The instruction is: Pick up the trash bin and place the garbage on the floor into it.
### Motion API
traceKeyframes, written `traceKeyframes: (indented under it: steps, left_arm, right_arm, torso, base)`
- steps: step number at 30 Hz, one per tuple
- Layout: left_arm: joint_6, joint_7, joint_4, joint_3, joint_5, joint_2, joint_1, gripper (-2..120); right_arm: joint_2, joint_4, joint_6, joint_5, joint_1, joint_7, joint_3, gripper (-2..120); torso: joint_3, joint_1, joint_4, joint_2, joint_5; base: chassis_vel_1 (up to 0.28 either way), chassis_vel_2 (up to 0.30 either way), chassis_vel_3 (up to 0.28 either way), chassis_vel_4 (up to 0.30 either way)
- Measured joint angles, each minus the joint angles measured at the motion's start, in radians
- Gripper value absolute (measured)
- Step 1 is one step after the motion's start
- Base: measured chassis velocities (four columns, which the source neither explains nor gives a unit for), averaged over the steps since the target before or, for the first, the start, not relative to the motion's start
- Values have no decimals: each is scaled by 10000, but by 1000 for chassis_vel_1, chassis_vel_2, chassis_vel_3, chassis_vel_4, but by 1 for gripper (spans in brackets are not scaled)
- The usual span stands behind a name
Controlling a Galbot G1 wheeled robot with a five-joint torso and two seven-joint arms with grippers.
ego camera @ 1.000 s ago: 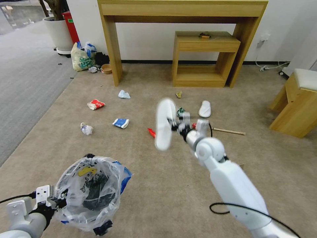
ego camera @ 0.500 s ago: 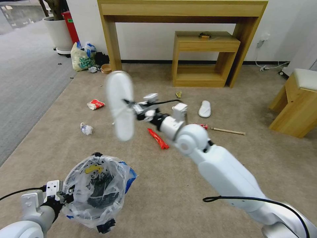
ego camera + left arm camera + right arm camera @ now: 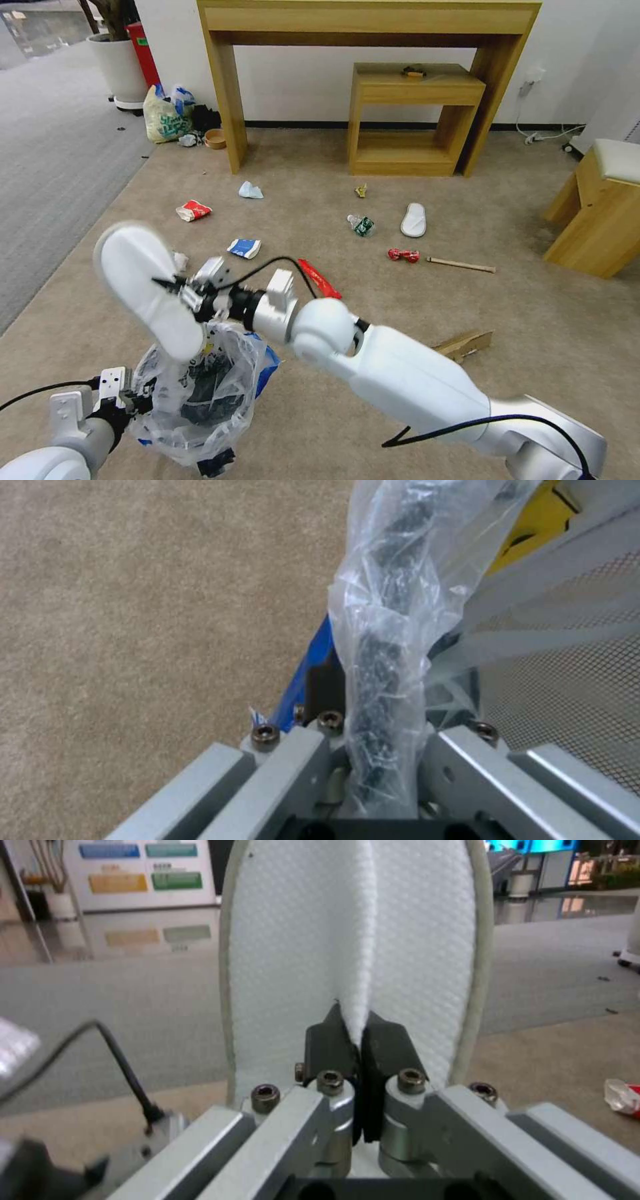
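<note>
Carpet (image 3: 373, 387), beige, strewn with litter. Bin (image 3: 200, 400), bag-lined, low left, off the carpet, rim clamped in left gripper (image 3: 130, 400). Slipper (image 3: 143, 290), white, tilted just above bin mouth, its fabric fold pinched tight in right gripper (image 3: 175, 288). Second slipper (image 3: 413, 219) flat on carpet, well apart. Nearer: brown cardboard (image 3: 463, 345), red wrapper (image 3: 319, 278), blue carton (image 3: 244, 248), red carton (image 3: 193, 211), stick (image 3: 461, 265), crushed can (image 3: 403, 255).

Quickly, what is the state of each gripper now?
Left gripper: shut on the bin rim.
Right gripper: shut on a slipper.
</note>
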Motion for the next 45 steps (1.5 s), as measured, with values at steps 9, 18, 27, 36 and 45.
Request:
traceKeyframes:
  steps: [9,18,27,36,45]
  left_arm:
    - [0,129,5,-1,15,27,3,0]
    - [0,237,59,-5,14,54,-40,0]
    - [0,366,106,-15,8,87,-72,0]
    - [0,433,117,-77,32,83,-27,0]
    - [0,475,119,-132,51,84,0,0]
  right_arm:
    - [277,-860,414,-978,-295,-261,-433,0]
    - [405,-1383,605,-1430,-641,-369,-606,0]
    - [435,-1576,661,-1611,-893,-309,-714,0]
    - [402,-1636,662,-1718,-1083,-196,-713,21]
    - [325,-1526,641,-1689,-1212,-143,-669,50]
  torso:
    - [0,0,0,0,1]
    - [0,0,0,0,0]
    - [0,0,0,0,1]
    - [0,0,0,0,2]
    - [0,1,0,1,2]
  base:
    - [0,0,0,0]
    - [0,0,0,0]
    - [0,0,0,0]
    - [0,0,0,0]
    - [0,0,0,0]
